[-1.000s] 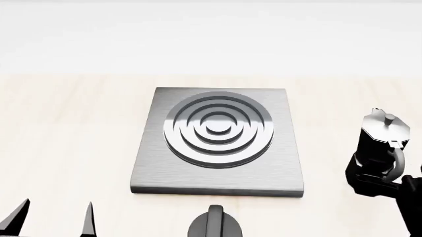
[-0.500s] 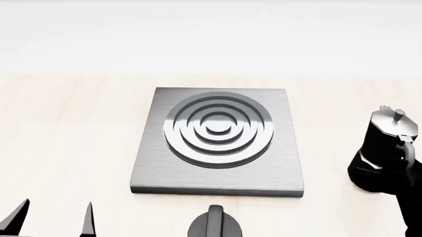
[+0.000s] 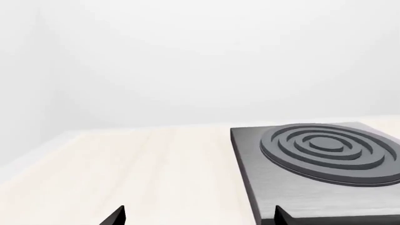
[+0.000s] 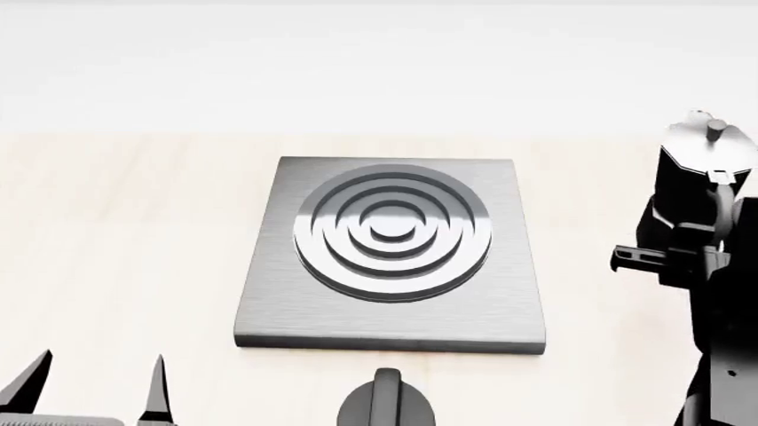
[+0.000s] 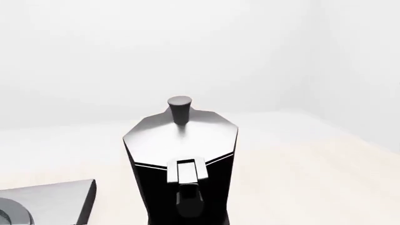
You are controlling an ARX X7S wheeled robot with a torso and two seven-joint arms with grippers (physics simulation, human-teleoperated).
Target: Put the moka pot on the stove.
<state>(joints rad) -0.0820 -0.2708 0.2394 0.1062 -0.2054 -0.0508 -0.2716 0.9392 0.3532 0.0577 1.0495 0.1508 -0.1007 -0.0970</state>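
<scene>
The right gripper (image 4: 693, 253) clasps the moka pot (image 4: 698, 182) by its handle, holding it upright beside the stove (image 4: 391, 257), off its right edge and apart from it. The left gripper (image 4: 92, 390) hangs released, its 2 fingertips spread, over the table (image 4: 119, 248) near the stove's front left corner. A black knob (image 4: 386, 404) sits just before the stove.

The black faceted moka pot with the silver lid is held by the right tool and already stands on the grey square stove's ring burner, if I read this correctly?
Not quite. The black faceted moka pot with the silver lid is in the right tool, but beside the grey square metal stove, not on its ring burner, which the head view shows bare.
</scene>
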